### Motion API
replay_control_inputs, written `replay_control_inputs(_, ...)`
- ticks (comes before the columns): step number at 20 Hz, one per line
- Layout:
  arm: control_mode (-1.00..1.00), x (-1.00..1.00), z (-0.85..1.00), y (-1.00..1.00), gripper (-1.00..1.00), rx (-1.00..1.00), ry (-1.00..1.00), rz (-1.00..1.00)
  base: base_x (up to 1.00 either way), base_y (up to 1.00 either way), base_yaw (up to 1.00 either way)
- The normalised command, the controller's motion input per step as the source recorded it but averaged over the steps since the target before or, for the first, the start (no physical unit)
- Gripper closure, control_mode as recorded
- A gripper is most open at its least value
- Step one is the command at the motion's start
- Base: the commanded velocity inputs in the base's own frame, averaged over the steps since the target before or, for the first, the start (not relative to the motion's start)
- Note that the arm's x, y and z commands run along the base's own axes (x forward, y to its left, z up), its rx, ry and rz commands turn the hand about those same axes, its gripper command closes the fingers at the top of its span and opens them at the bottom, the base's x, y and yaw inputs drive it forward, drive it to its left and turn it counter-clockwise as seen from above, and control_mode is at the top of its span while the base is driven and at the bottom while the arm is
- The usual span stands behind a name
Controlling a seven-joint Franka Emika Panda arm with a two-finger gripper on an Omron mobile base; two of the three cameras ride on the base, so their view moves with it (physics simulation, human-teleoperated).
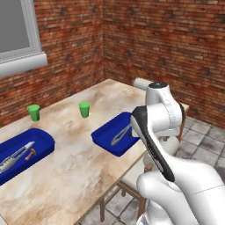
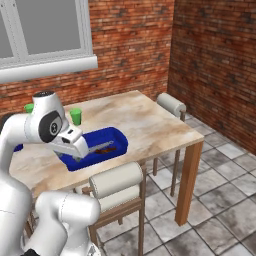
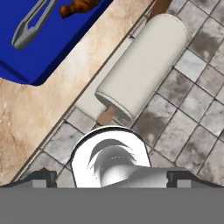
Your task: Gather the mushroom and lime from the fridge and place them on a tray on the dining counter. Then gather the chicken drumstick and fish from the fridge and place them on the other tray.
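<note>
Beyond the near edge of the worktop (image 1: 74, 162), the hand is pointing down at the tiled floor and the padded back of a chair (image 3: 142, 65), clear of the stone top. Its fingertips (image 3: 41, 177) are showing as two dark stubs far apart at the bottom of the hand view, so the hand is standing wide and carrying nothing.

The near tray (image 1: 115, 134) is lying up and to the left of the hand in the hand view, on the worktop just inside its edge. It is holding grey tongs (image 3: 30, 24) and a chicken drumstick (image 3: 81, 6); the tongs' long axis is running diagonally across the tray, with the drumstick just beside it.

The far tray (image 1: 41, 140) is sitting well apart along the worktop, toward the arm's left, holding what looks like a second pair of grey tongs and a small brown piece that may be the mushroom (image 1: 30, 154). No lime can be made out there. Judging by this, the near tray is still lacking the fish, and any further move is turning on swinging the hand away from the near tray.
</note>
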Motion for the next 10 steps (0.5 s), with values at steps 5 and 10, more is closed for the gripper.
replay_control_inputs(5, -1.0, 0.0, 0.0, 0.0, -1.0, 0.0, 0.0, 0.0, 0.0, 0.0, 0.0)
replay_control_inputs(10, 1.0, -0.08, -0.01, 0.0, -1.0, 0.0, 0.0, 0.0, -0.73, 0.0, 0.02)
